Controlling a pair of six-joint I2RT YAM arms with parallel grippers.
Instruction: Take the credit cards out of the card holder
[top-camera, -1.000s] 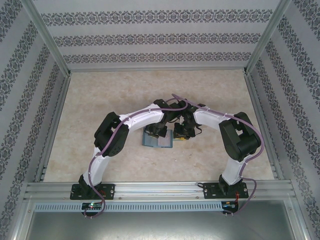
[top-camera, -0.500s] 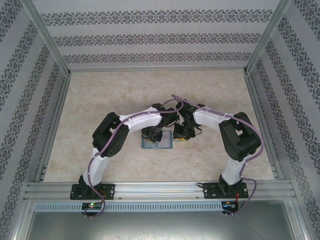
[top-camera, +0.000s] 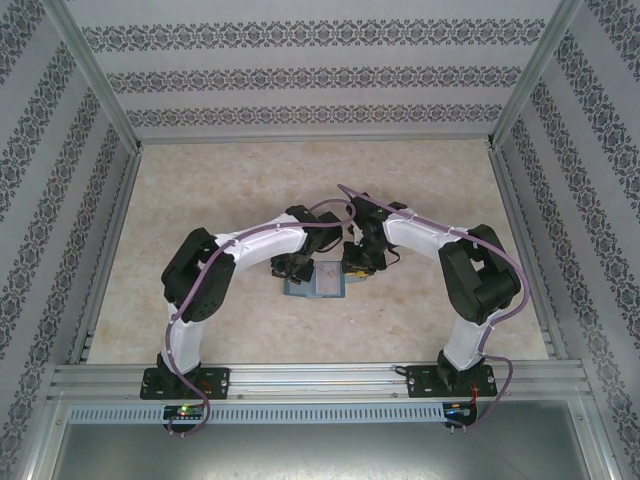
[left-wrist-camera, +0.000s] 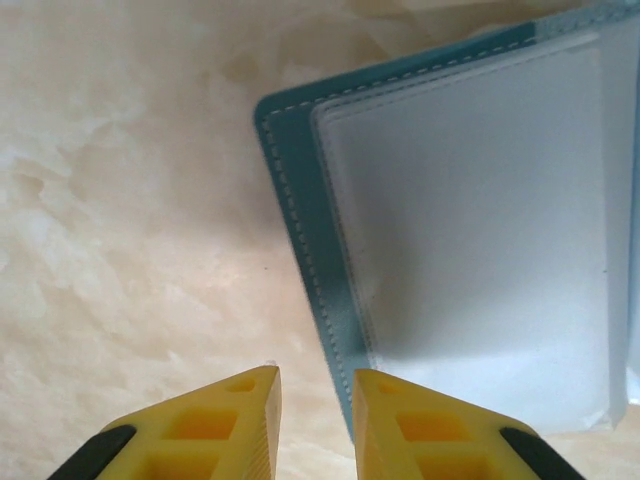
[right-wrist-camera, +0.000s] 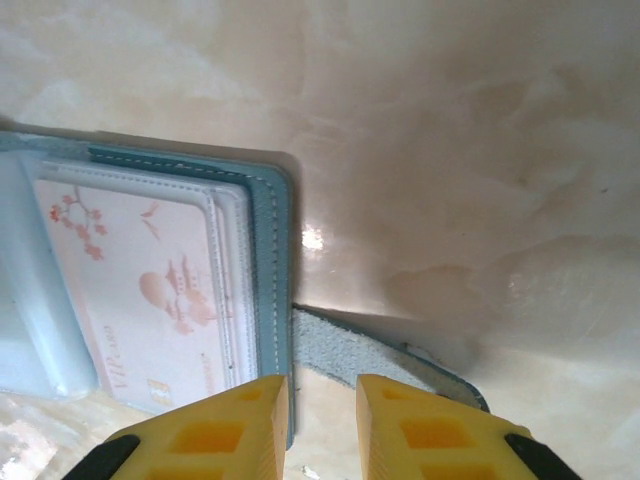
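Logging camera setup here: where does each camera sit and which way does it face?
Top external: above, behind the arms, looking down on the table; left arm and right arm show.
Left wrist: looks down past the left gripper at the card holder.
Right wrist: looks down past the right gripper at its strap.
Shared: the card holder.

The card holder (top-camera: 318, 284) lies opened flat on the tabletop (top-camera: 200, 190), near its middle. A card (right-wrist-camera: 140, 300) sits in a sleeve on the holder's right half. The strap (right-wrist-camera: 345, 350) lies on the tabletop just right of the holder. The left pincer (left-wrist-camera: 315, 385) hangs at the holder's left edge, and the right pincer (right-wrist-camera: 323, 390) at its right edge, over the strap.
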